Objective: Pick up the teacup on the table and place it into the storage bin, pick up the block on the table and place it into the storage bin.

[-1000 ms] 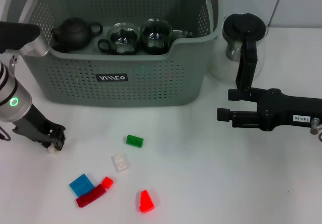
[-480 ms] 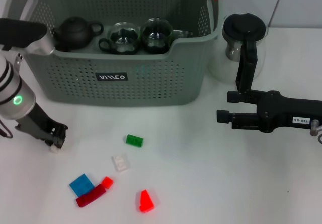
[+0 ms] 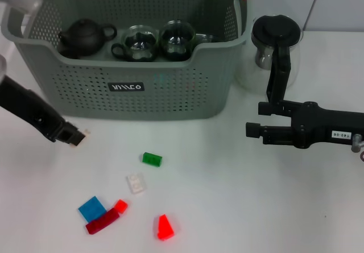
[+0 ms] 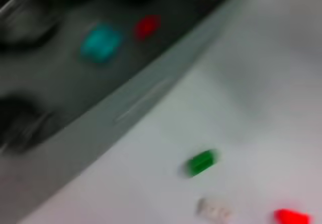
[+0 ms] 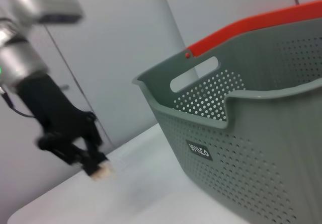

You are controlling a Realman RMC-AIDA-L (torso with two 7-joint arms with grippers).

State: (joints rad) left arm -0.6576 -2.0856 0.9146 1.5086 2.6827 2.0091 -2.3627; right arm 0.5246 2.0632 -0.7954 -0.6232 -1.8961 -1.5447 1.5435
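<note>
Left wrist view: blurred throughout; you cannot read detail on the small green block (image 4: 202, 162) or the pale block (image 4: 214, 209). Head view: large grey perforated storage bin (image 3: 136, 65) cut off at top edge.

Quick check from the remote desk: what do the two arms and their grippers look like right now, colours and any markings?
The left gripper is black on a black forearm; the right wrist view shows a silver-grey upper link with a thin dark cable. The right gripper is matte black and boxy, bearing a small white label printed with black digits.
</note>
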